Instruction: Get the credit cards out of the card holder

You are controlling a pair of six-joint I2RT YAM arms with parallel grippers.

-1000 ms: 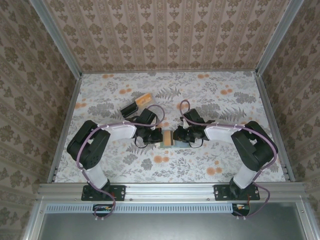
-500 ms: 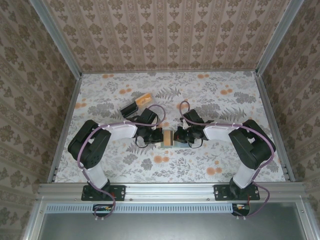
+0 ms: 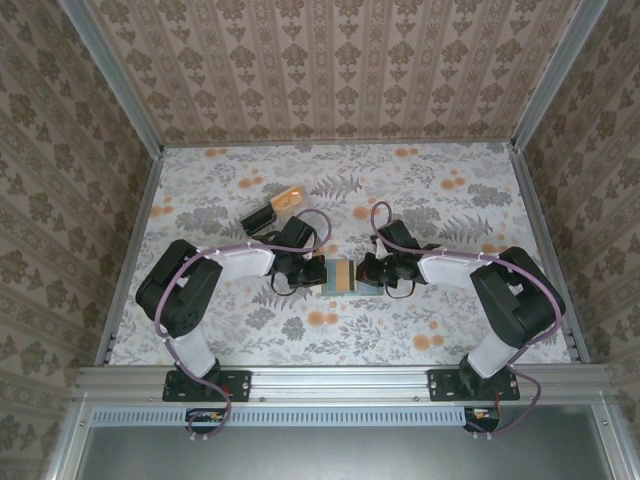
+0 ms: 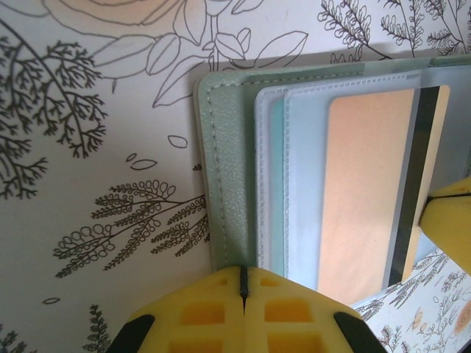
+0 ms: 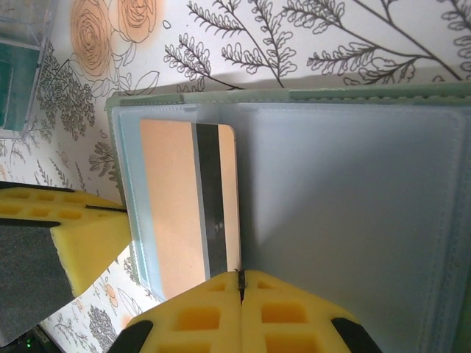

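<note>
Floral paper covers the bench (image 3: pixel 450 190), and patterned walls close it in on three sides. At its middle the holder (image 4: pixel 224 169) lies open and flat, its grey-green cover edged with stitching and its inside lined with cloudy plastic sleeves (image 5: pixel 346 198). One tan card (image 5: pixel 173 213) with a black stripe sits in the sleeve of one panel. Its striped long edge faces the fold and seems to stick out a little past the sleeve mouth. The other panel's sleeve looks blank.

The left pincer (image 4: pixel 243 290) has its yellow pads pressed together, tips at the holder's outer edge, where cover and sleeve meet. The right pincer (image 5: pixel 241 290) also has its pads together, tips at the card's corner beside the stripe. Whether either pinches anything or merely rests on it cannot be told.

The pads hide the holder's near edge. A paler teal layer shows behind the front sleeve in the left wrist view, but I cannot tell whether it is another card. A clear box (image 5: pixel 18 66) with something teal inside is cut off at the frame corner. Beyond the left arm lies a black-and-orange block (image 3: pixel 272 209), well apart from the holder.
</note>
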